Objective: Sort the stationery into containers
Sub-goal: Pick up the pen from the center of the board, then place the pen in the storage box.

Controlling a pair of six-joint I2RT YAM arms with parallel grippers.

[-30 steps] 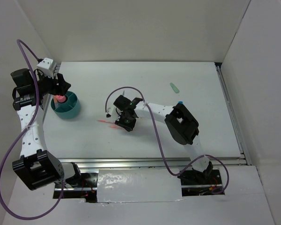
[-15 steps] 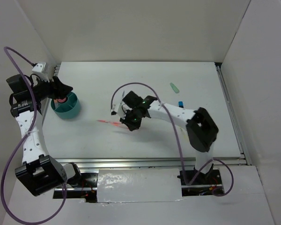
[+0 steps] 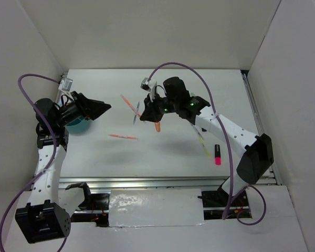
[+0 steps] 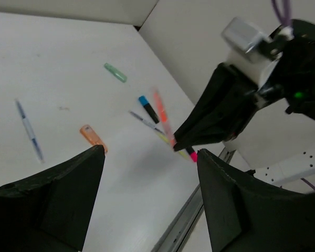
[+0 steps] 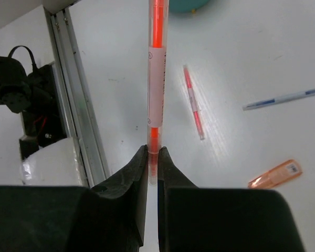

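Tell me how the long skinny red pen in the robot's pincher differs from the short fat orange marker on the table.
The long clear red-cored pen is thin; the stubby orange marker is chunky. The pen is pinched in the right gripper, off the white table; the marker lies flat on it, untouched. Both are reddish-orange writing things.

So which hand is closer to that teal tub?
Left. The left hand is right next to the teal tub; the right hand is off toward the middle of the table, pinching an orange pen.
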